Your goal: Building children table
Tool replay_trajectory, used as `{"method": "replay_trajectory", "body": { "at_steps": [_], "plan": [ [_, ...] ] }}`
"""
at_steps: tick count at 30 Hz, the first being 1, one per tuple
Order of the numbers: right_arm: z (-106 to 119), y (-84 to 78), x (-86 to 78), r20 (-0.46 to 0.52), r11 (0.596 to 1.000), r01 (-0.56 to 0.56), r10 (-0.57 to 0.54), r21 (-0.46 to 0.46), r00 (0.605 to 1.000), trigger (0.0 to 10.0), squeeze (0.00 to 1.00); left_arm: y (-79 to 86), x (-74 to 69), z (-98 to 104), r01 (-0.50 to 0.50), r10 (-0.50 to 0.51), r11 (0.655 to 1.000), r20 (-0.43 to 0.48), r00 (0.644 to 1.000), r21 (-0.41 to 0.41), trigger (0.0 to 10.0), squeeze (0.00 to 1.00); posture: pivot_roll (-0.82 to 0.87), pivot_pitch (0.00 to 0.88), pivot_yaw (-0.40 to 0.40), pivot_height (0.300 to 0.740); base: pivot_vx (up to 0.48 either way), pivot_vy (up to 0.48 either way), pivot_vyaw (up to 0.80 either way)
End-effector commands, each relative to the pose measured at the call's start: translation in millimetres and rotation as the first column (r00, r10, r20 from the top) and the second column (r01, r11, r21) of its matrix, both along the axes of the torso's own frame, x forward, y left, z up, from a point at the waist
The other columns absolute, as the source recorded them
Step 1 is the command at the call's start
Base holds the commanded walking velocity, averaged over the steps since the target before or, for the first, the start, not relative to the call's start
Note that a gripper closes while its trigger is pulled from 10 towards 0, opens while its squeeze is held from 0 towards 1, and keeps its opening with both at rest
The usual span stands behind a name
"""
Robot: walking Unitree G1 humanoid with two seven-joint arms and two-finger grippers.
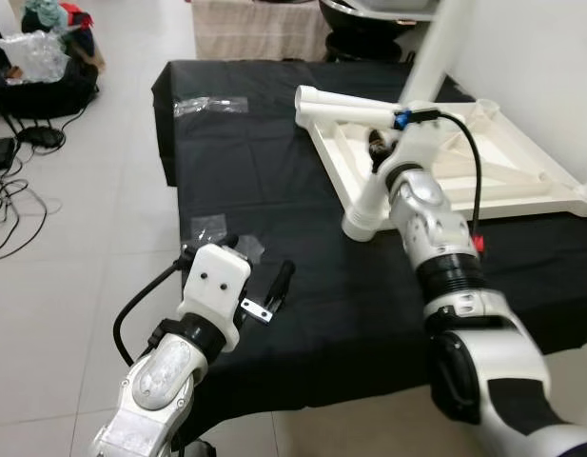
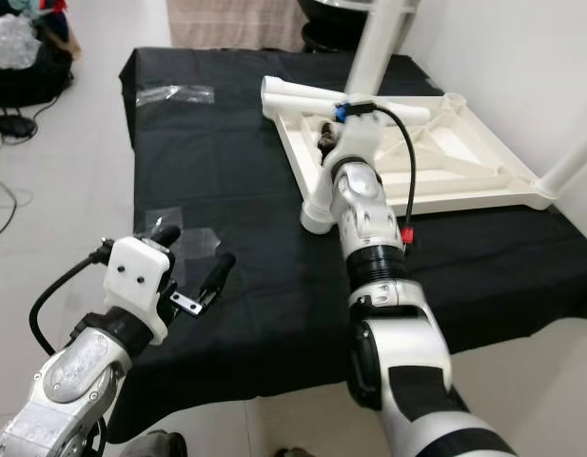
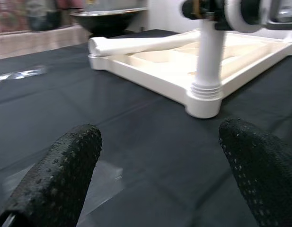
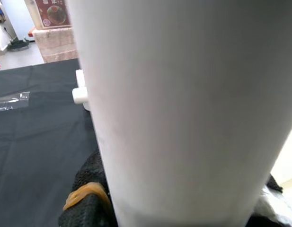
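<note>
Right gripper (image 1: 378, 150) clamped on white table leg (image 1: 369, 193) standing in upturned tabletop (image 1: 521, 171) corner socket; left gripper (image 1: 258, 271) fingers apart, hovering over near-left black cloth (image 1: 274, 171).

A black cloth covered the worktop (image 1: 274, 162), which stood on a pale tiled floor (image 1: 93, 238). The white tabletop (image 1: 493, 162) lay upside down on the far right part of the cloth, ribbed underside up, with a loose white leg (image 1: 355, 108) resting along its far edge. Clear plastic wrappers lay flat on the cloth: one (image 1: 209, 105) near the far left edge, another (image 1: 209, 228) nearer the front.
</note>
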State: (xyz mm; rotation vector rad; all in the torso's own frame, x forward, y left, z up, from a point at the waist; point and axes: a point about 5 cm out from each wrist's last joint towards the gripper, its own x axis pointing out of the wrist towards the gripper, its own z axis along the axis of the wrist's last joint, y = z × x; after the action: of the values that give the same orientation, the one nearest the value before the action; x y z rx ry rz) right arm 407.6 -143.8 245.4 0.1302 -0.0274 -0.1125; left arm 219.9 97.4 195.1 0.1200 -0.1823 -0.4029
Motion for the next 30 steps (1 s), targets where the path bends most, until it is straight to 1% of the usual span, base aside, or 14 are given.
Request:
{"method": "replay_trajectory", "body": {
  "at_steps": [1, 4, 5, 10, 11, 12, 15, 19, 21, 22, 23, 25, 26, 30],
  "plan": [
    [-23, 15.2, -0.3, -0.134, 0.998, -0.062, 0.063, 0.017, 0.989, 10.0, 0.00, -2.6, -0.7, -4, 0.015, -0.015, 1.000, -0.016, 1.000, 0.002, 10.0, 0.00, 0.09, 0.140, -0.116, 0.740, 0.000, 0.000, 0.00],
    [-12, 33.7, 2.9, -0.055, 0.987, -0.160, 0.160, 0.009, 0.986, 10.0, 0.00, -2.1, -0.4, -4, 0.014, -0.014, 1.000, -0.016, 1.000, 0.002, 10.0, 0.00, 0.09, 0.140, -0.117, 0.740, 0.000, 0.000, 0.00],
    [-11, 38.5, 3.8, -0.027, 0.981, -0.195, 0.195, 0.020, 0.980, 10.0, 1.00, -1.9, -0.2, -4, 0.013, -0.013, 1.000, -0.015, 1.000, 0.001, 10.0, 0.00, 0.09, 0.141, -0.119, 0.740, 0.000, 0.000, 0.00],
    [-8, 38.5, 5.4, 0.023, 0.967, -0.253, 0.252, 0.041, 0.967, 10.0, 1.00, -1.9, -0.2, -3, 0.010, -0.010, 1.000, -0.014, 1.000, 0.000, 10.0, 0.00, 0.09, 0.143, -0.121, 0.740, 0.000, 0.000, 0.00],
    [-6, 35.5, 5.7, 0.036, 0.967, -0.253, 0.252, 0.028, 0.967, 10.0, 0.12, -1.9, -0.3, -3, 0.010, -0.010, 1.000, -0.014, 1.000, -0.001, 10.0, 0.00, 0.09, 0.143, -0.121, 0.740, 0.000, 0.000, 0.00],
    [-4, 34.9, 6.0, 0.044, 0.947, -0.318, 0.316, 0.050, 0.948, 10.0, 0.00, -1.8, -0.4, -3, 0.009, -0.009, 1.000, -0.014, 1.000, -0.002, 10.0, 0.00, 0.09, 0.143, -0.119, 0.740, 0.000, 0.000, 0.00],
    [-4, 34.9, 6.0, 0.044, 0.947, -0.318, 0.316, 0.050, 0.948, 10.0, 0.00, -1.8, -0.4, -3, 0.009, -0.009, 1.000, -0.014, 1.000, -0.002, 10.0, 0.00, 0.09, 0.143, -0.119, 0.740, 0.000, 0.000, 0.00],
    [-5, 30.1, 4.6, 0.049, 0.867, -0.497, 0.495, 0.037, 0.867, 10.0, 0.00, -1.4, -0.3, -3, 0.010, -0.010, 1.000, -0.014, 1.000, 0.000, 10.0, 0.00, 0.09, 0.142, -0.120, 0.740, 0.000, 0.000, 0.00],
    [-7, 30.8, -16.3, 0.080, 0.561, -0.828, 0.825, -0.003, 0.559, 10.0, 0.00, -1.0, -0.2, -3, 0.010, -0.010, 1.000, -0.012, 1.000, 0.001, 10.0, 0.00, 0.09, 0.140, -0.121, 0.740, 0.000, 0.000, 0.00],
    [-7, 30.8, -16.3, 0.080, 0.561, -0.828, 0.825, -0.003, 0.559, 10.0, 0.00, -1.0, -0.2, -3, 0.010, -0.010, 1.000, -0.012, 1.000, 0.001, 10.0, 0.00, 0.09, 0.140, -0.121, 0.740, 0.000, 0.000, 0.00],
    [-9, 31.7, -29.1, 0.083, 0.404, -0.915, 0.913, -0.027, 0.400, 10.0, 0.00, -1.0, -0.4, -3, 0.011, -0.011, 1.000, -0.012, 1.000, 0.002, 10.0, 0.00, 0.09, 0.140, -0.121, 0.740, 0.000, 0.000, 0.00],
    [-9, 31.7, -29.1, 0.083, 0.404, -0.915, 0.913, -0.027, 0.400, 10.0, 0.00, -1.0, -0.4, -3, 0.011, -0.011, 1.000, -0.012, 1.000, 0.002, 10.0, 0.00, 0.09, 0.140, -0.121, 0.740, 0.000, 0.000, 0.00],
    [-10, 32.9, -38.2, 0.087, 0.287, -0.957, 0.955, -0.036, 0.283, 10.0, 0.00, -1.1, -0.8, -3, 0.012, -0.011, 1.000, -0.013, 1.000, 0.002, 10.0, 0.00, 0.10, 0.136, -0.122, 0.740, 0.000, 0.000, 0.00],
    [-9, 34.7, -45.0, 0.095, 0.197, -0.979, 0.977, -0.046, 0.192, 10.0, 0.00, -1.4, -1.5, -4, 0.014, -0.014, 1.000, -0.014, 1.000, 0.001, 10.0, 0.00, 0.10, 0.133, -0.119, 0.740, 0.000, 0.000, 0.00]
  ]
}}
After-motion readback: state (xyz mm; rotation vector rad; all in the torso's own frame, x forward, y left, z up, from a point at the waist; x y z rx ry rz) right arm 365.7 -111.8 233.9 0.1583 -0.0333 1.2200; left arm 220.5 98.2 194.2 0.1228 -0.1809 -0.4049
